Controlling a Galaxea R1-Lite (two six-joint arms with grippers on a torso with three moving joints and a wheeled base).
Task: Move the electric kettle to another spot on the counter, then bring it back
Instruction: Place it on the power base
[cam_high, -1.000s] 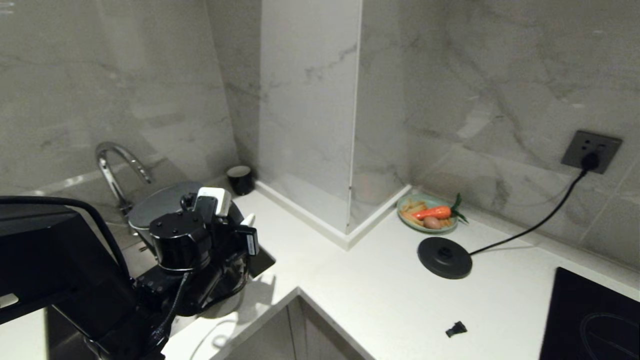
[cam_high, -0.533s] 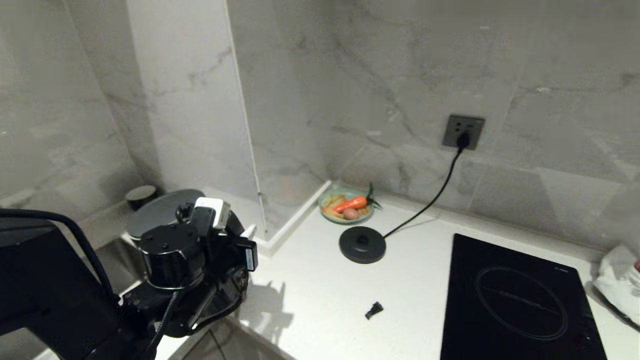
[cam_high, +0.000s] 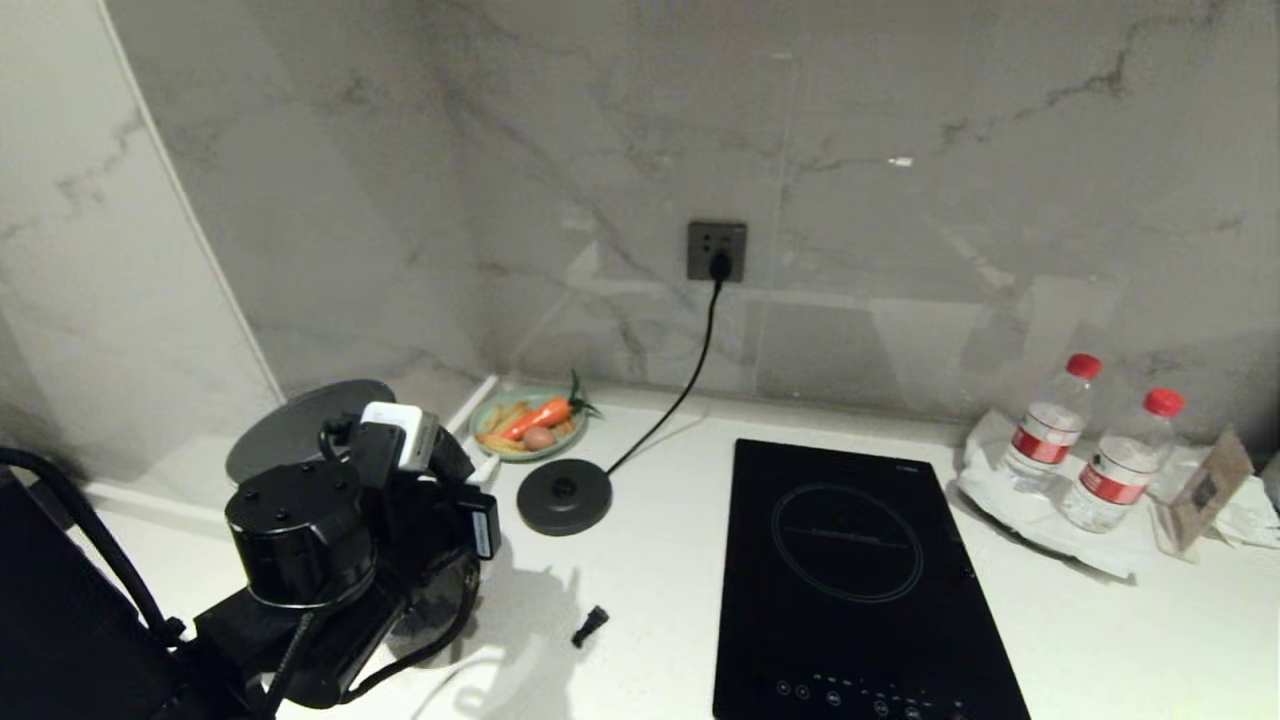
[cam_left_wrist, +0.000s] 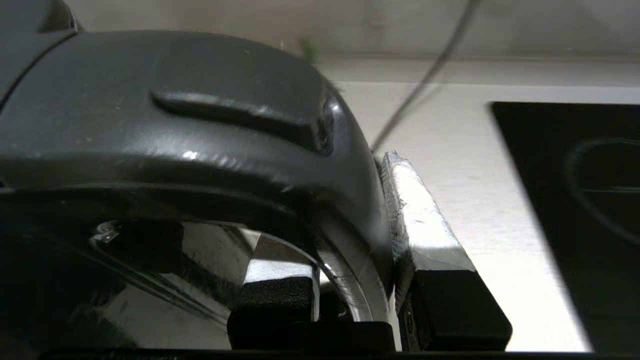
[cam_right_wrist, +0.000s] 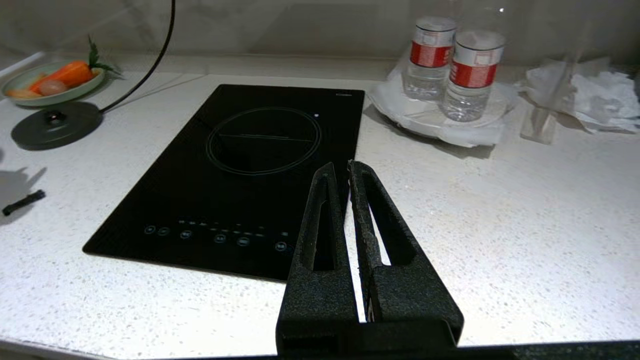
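Note:
The electric kettle (cam_high: 297, 432) is at the lower left of the head view, where only its flat round lid shows behind my left arm. My left gripper (cam_left_wrist: 350, 225) is shut on its black loop handle (cam_left_wrist: 200, 125), one finger (cam_left_wrist: 425, 220) outside the loop and one inside. The arm hides the kettle's body and bottom. The white speckled counter (cam_high: 650, 590) runs along the wall. My right gripper (cam_right_wrist: 340, 170) is shut and empty, low over the counter by the hob's front right corner.
The round black base disc (cam_high: 564, 494) lies right of the kettle, its cord running to the wall socket (cam_high: 717, 250). Behind it is a green plate with a carrot (cam_high: 528, 424). A black hob (cam_high: 850, 570), two water bottles (cam_high: 1045, 430) and a small black piece (cam_high: 589, 625) are also here.
The whole view has swung right: tap and sink have left it, hob and bottles have come in. The left arm and gripped kettle came along and now stand nearer the base disc.

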